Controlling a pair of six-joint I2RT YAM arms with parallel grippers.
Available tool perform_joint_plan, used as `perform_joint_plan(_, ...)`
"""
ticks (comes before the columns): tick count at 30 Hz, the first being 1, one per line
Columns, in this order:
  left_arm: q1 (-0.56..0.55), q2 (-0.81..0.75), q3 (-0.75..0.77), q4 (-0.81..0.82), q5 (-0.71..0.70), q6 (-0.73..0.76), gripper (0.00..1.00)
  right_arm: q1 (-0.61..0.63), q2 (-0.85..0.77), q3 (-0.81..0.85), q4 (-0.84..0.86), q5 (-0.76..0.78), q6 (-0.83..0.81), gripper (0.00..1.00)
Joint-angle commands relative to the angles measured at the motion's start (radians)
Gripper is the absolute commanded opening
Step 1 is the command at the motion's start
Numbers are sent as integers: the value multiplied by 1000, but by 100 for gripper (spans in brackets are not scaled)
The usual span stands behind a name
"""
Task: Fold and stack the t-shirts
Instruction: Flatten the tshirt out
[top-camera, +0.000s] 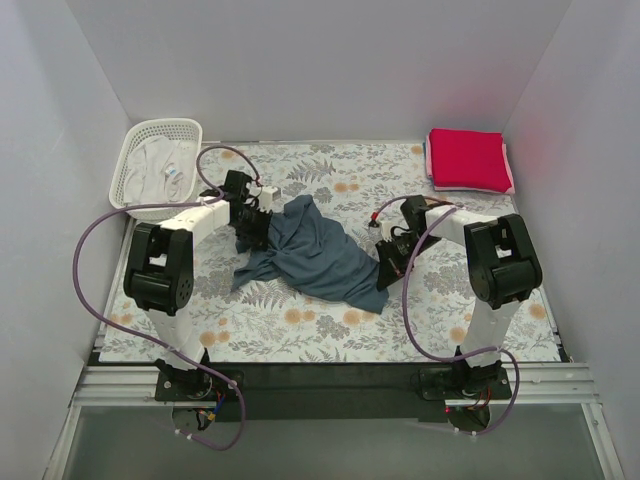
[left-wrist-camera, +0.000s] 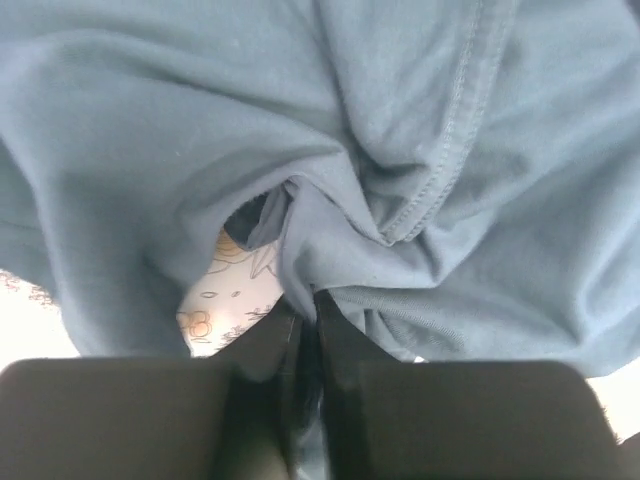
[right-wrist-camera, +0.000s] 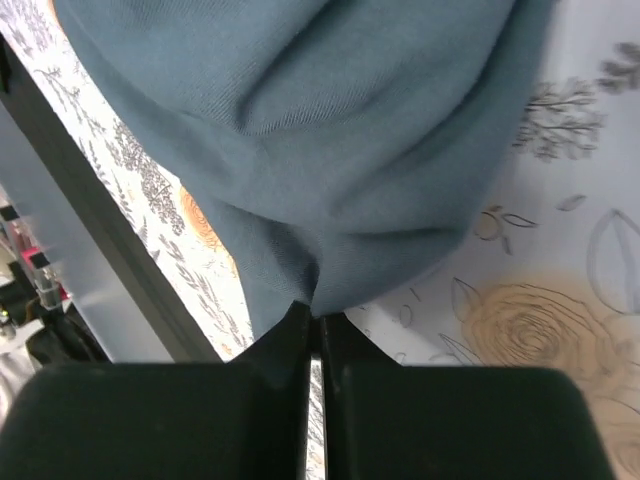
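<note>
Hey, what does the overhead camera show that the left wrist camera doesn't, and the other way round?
Only the overhead: the basket, the folded red shirt in the far right corner, and the right gripper at the blue shirt's right end. Only the left wrist: the left gripper pinching a fold close up, and a stitched hem. Both: the blue shirt on the floral cloth.

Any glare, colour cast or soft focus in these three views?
Top external: even light, red shirt tints the right wall pink. Left wrist: blown-out white lower left, left fingers dark and soft. Right wrist: blue shirt sharp, right fingers underexposed.
</note>
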Motion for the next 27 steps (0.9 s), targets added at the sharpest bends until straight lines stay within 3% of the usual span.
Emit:
perform_joint_plan(1, 14, -33, 92, -15, -6, -29, 0, -44, -33, 61, -16, 30, 11, 1)
perform_joint_plan(8, 140, -101, 254, -149, 78, 15, 0, -257, -167, 204, -60, 144, -47, 1)
perform_joint_plan(11, 201, -132, 270, -241, 103, 84, 0, -294, -181, 322, -180, 196, -121, 1)
perform_joint_plan(14, 232, -197, 204, -362, 112, 185, 0, -294, -207, 354, -252, 215, -196, 1)
perform_joint_plan(15, 232, -225, 126, -433, 121, 279, 0, -291, -217, 344, -269, 221, -216, 1)
perform_joint_plan(21, 230, -489, -218, -697, 97, 666, 0, -235, -306, 65, -355, 314, -412, 1)
perform_joint_plan(22, 230, -545, -259, -710, 75, 747, 2, -228, -326, 31, -352, 333, -427, 1)
perform_joint_plan(23, 229, -572, -331, -709, 42, 773, 13, -227, -328, -15, -353, 354, -438, 1)
perform_joint_plan(25, 229, -616, -361, -690, 34, 793, 49, -228, -326, -29, -355, 374, -457, 1)
perform_joint_plan(27, 229, -603, -309, -673, 107, 774, 57, -228, -320, -8, -347, 394, -454, 1)
